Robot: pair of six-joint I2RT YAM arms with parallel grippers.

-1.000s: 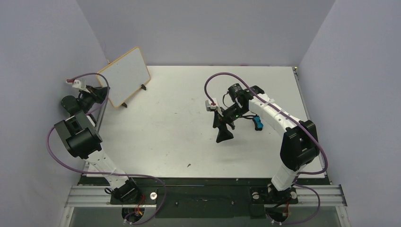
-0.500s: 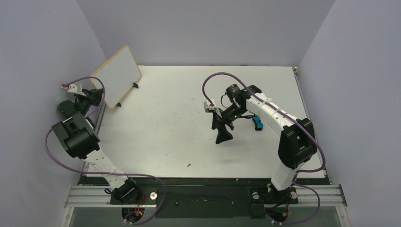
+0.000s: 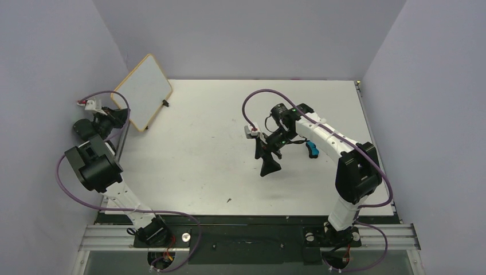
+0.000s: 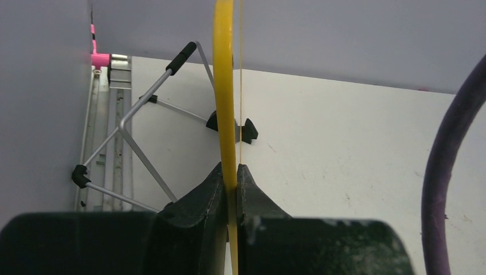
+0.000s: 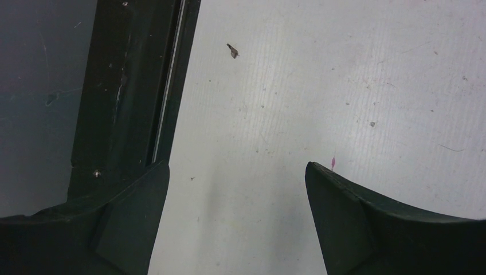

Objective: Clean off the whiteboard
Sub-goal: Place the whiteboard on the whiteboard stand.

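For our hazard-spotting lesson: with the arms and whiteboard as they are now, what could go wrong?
1. The left end effector pinches only the thin edge of the whiteboard, so the board may twist or slip out of the grip.
2. The wire easel stands right behind the board; pulling the board could drag or tip it.

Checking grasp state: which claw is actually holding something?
The left claw, pinched on the yellow edge of the whiteboard; the right claw hangs open and empty.

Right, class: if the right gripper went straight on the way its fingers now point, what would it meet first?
Most likely the table: the open right gripper tilts down towards its bare surface, and nothing lies in between. How far off it is remains unclear.
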